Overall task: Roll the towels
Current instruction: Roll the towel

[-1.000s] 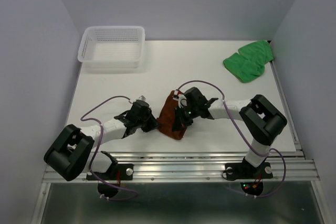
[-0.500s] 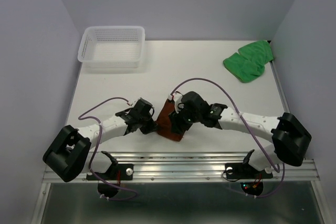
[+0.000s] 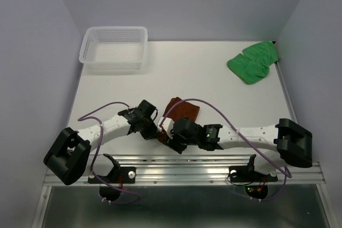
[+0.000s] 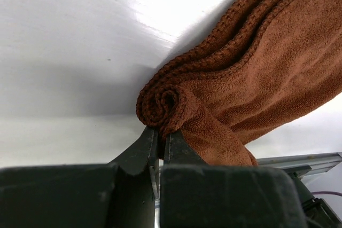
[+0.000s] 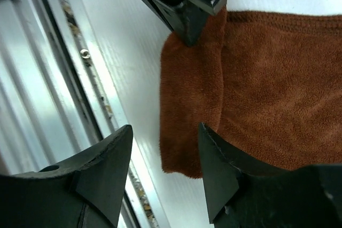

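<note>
A brown towel (image 3: 183, 110) lies folded near the table's front edge. Its near-left corner is curled into a small roll (image 4: 163, 105). My left gripper (image 3: 154, 130) is shut on that rolled corner, seen close in the left wrist view (image 4: 160, 134). My right gripper (image 3: 172, 137) is open and empty just right of it, low over the towel's near edge (image 5: 192, 148), with one finger over the towel and one over the bare table (image 5: 164, 132). The left gripper's fingertips (image 5: 187, 22) show at the top of the right wrist view. A green towel (image 3: 254, 61) lies crumpled at the far right.
A clear plastic basket (image 3: 114, 48) stands at the far left corner. The aluminium rail (image 3: 181, 165) runs along the table's near edge, close to both grippers, and shows in the right wrist view (image 5: 64, 78). Purple cables loop above both arms.
My right arm has swung up and left to the towel's near edge and let go of the towel. The towel now lies flatter and spreads toward the right. My left gripper has shifted slightly toward the table's near edge.
</note>
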Available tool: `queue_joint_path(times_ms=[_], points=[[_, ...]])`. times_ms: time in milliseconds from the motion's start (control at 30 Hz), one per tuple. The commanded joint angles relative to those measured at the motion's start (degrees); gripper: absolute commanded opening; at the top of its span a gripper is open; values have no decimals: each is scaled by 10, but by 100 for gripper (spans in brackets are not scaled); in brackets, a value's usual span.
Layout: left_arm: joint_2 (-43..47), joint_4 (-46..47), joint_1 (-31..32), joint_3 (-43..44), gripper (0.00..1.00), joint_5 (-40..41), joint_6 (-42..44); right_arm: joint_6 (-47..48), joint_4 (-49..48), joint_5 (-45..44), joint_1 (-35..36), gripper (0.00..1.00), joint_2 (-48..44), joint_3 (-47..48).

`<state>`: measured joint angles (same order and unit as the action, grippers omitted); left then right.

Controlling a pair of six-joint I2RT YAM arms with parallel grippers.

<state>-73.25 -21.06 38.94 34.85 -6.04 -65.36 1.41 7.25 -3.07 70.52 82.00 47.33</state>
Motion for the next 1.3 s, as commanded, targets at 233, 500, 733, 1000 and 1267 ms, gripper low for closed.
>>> queue_joint_path(times_ms=[233,500,733,1000,1267], points=[[35,-46,5,2,0,-12,-35,30,-28,-72,28,60,88,21],[43,-42,5,-3,0,-22,-38,15,-17,-108,45,57,126,7],[58,-47,5,-4,16,-20,-45,-13,-20,-132,45,19,129,4],[117,-56,5,1,61,16,-56,-82,-28,-36,22,14,117,-13],[152,-45,5,1,72,33,-45,-131,-45,147,-75,11,91,-18]])
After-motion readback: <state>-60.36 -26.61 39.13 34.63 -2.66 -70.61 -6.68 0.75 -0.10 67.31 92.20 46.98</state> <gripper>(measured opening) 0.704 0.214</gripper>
